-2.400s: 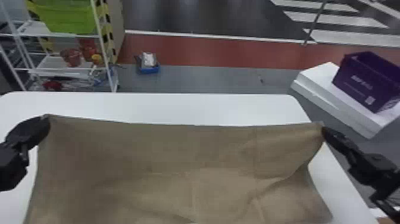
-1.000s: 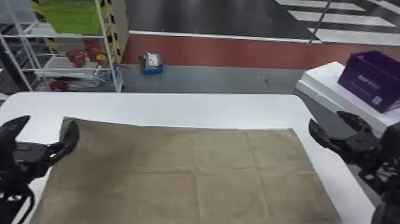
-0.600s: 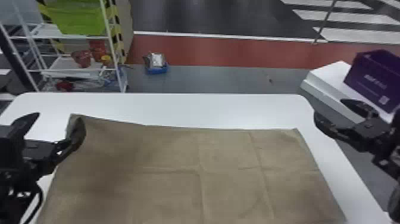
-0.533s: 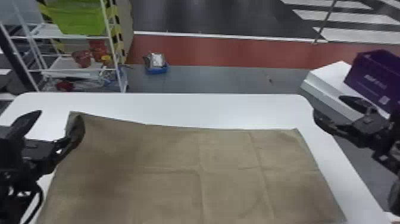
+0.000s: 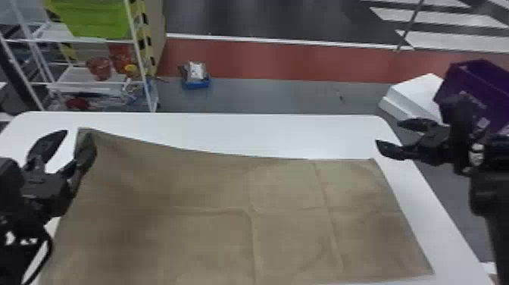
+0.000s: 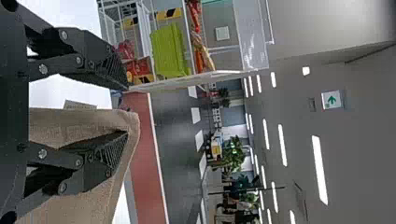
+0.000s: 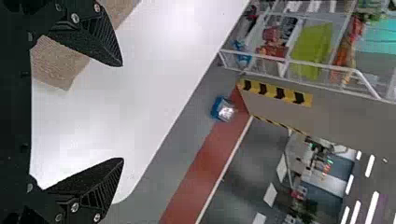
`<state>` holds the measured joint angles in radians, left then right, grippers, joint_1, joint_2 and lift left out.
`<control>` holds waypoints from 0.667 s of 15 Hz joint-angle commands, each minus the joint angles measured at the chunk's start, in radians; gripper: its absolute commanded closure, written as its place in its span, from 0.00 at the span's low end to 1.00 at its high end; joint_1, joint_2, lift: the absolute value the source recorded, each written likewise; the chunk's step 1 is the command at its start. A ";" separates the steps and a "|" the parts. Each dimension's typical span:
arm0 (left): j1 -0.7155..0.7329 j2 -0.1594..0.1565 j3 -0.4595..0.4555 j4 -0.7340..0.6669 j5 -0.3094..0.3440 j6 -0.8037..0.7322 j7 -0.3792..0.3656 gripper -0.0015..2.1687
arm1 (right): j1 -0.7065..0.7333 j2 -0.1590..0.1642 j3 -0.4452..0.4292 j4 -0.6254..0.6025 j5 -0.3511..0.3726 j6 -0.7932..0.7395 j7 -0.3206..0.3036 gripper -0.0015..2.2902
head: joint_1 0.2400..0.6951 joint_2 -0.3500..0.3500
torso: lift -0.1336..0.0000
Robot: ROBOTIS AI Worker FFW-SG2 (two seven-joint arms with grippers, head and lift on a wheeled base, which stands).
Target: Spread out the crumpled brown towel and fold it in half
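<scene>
Higher than before, the left far corner of the brown towel (image 5: 204, 182) drapes over one finger of the spread left end effector (image 5: 77, 135), right end effector (image 5: 388, 132) released, the rest on the white surface (image 5: 234, 130), likely light, limp cloth best pinched at both far corners

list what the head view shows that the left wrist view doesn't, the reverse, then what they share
The head view adds the boxy purple container, the angular white block by it and the black right gripper. The left wrist view adds a rectangular green-and-white arrow sign and long white ceiling lights. Both show the brown cloth towel, white table, lime-green bin and black left gripper, fingers apart.
</scene>
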<state>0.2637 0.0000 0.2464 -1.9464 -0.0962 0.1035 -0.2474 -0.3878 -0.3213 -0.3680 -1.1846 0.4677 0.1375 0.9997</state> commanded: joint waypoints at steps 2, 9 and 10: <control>-0.003 -0.003 -0.001 0.003 0.000 0.003 -0.001 0.36 | -0.019 -0.004 0.087 0.016 0.126 0.070 0.043 0.13 | 1.00 0.36 | 0.07; -0.006 -0.003 -0.019 0.003 -0.013 0.000 0.000 0.36 | -0.086 -0.018 0.173 0.137 0.230 0.095 0.079 0.22 | 1.00 0.38 | 0.07; -0.003 -0.003 -0.019 0.003 -0.013 0.000 0.000 0.36 | -0.095 -0.022 0.173 0.155 0.230 0.095 0.077 0.22 | 1.00 0.38 | 0.07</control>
<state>0.2568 0.0000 0.2299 -1.9421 -0.1079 0.1037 -0.2469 -0.4636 -0.3352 -0.1980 -1.0692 0.6956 0.2311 1.0776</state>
